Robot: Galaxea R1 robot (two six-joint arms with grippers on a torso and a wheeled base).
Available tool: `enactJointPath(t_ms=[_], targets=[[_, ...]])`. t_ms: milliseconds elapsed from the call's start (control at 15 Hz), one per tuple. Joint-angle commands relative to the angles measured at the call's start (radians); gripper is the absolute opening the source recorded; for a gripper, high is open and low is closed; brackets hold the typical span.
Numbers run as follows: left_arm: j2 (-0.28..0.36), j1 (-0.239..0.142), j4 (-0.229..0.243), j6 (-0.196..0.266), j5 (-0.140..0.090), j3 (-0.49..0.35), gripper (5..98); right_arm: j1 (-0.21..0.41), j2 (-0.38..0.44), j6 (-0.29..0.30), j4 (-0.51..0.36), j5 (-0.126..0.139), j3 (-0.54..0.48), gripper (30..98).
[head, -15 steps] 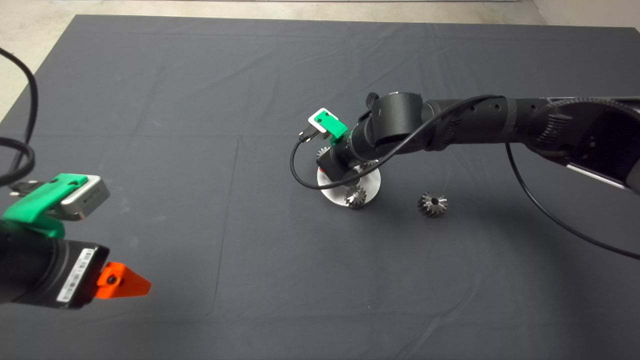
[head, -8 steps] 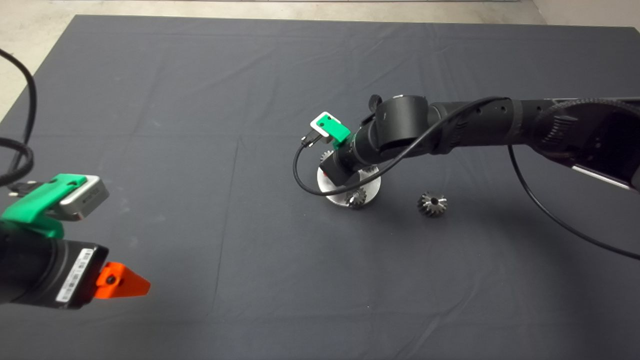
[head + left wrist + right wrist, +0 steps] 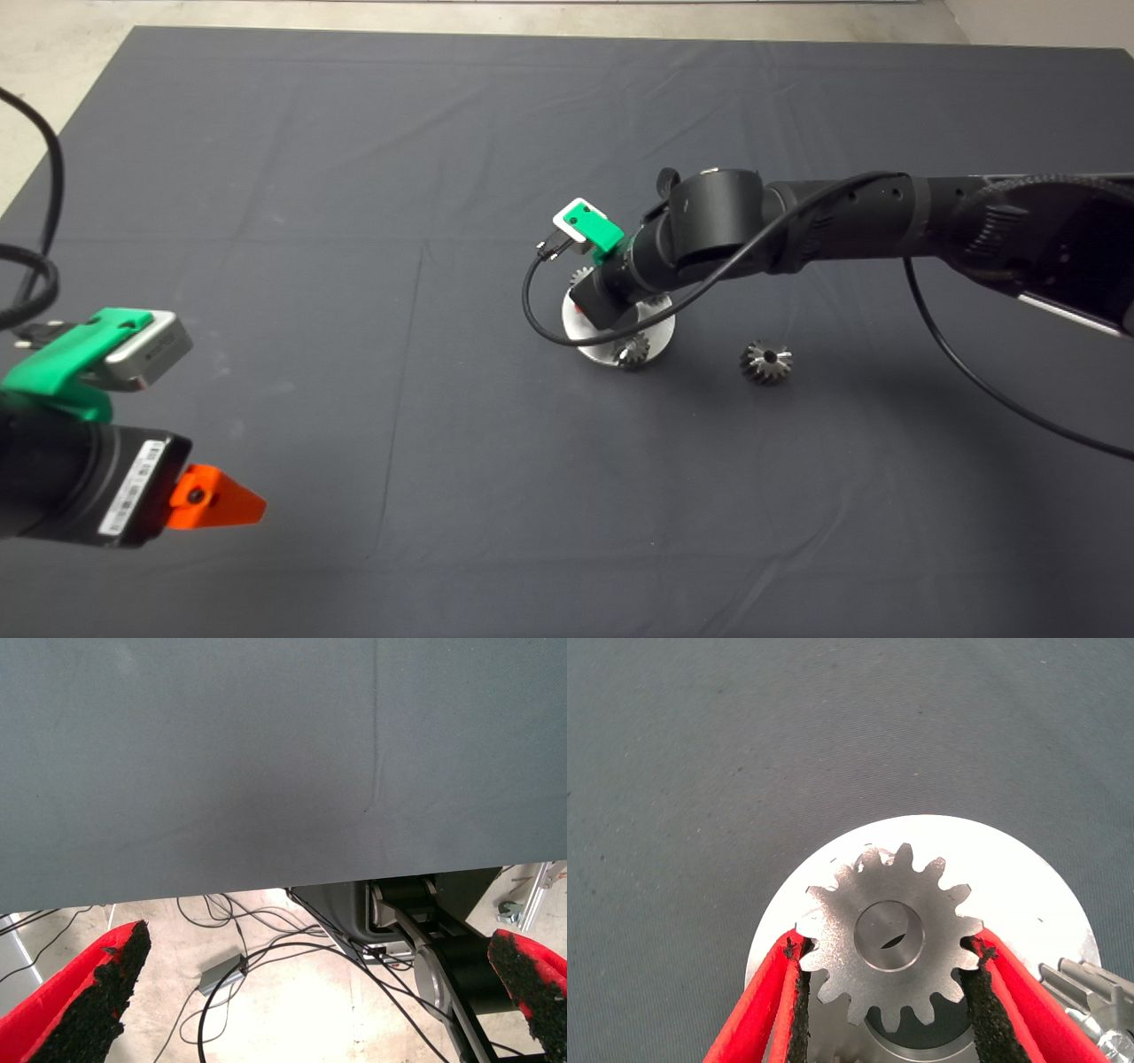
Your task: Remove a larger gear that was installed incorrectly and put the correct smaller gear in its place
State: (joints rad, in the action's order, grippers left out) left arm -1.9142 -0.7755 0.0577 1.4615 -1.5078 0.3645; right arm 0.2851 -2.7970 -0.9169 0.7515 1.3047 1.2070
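Over the round plate (image 3: 1045,895), right tool (image 3: 888,966) clamped on the smaller gear (image 3: 890,935), moved slightly from a second ago. Placing underway. Left tool (image 3: 319,992) parked wide apart at the counter's edge

Even, soft light; glare whitens the round plate (image 3: 1028,877), perhaps slightly overexposed.

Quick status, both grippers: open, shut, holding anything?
Left gripper: open, empty, parked at the mat's edge.
Right gripper: shut on the smaller gear, over the round plate.
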Motion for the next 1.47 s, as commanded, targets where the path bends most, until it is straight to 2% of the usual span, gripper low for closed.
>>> enactJointPath(t_ms=[0, 200, 867, 1000, 1400], targets=[[0.002, -0.007, 0.016, 0.006, -0.003, -0.01, 98.1, 0.022, 0.001, -0.033, 0.058, 0.001, -0.009, 39.0], [0.002, -0.007, 0.016, 0.006, -0.003, -0.01, 98.1, 0.022, 0.001, -0.053, 0.062, -0.001, -0.009, 39.0], [0.0, -0.007, 0.016, 0.007, -0.002, -0.01, 98.1, 0.022, -0.008, -0.054, 0.066, -0.007, -0.026, 39.0], [0.0, -0.007, 0.016, 0.005, -0.002, -0.01, 98.1, 0.02, -0.008, -0.054, 0.068, -0.028, -0.026, 39.0], [-0.001, -0.007, 0.016, 0.005, -0.002, -0.01, 98.1, -0.001, -0.016, -0.053, 0.103, -0.033, -0.022, 39.0]])
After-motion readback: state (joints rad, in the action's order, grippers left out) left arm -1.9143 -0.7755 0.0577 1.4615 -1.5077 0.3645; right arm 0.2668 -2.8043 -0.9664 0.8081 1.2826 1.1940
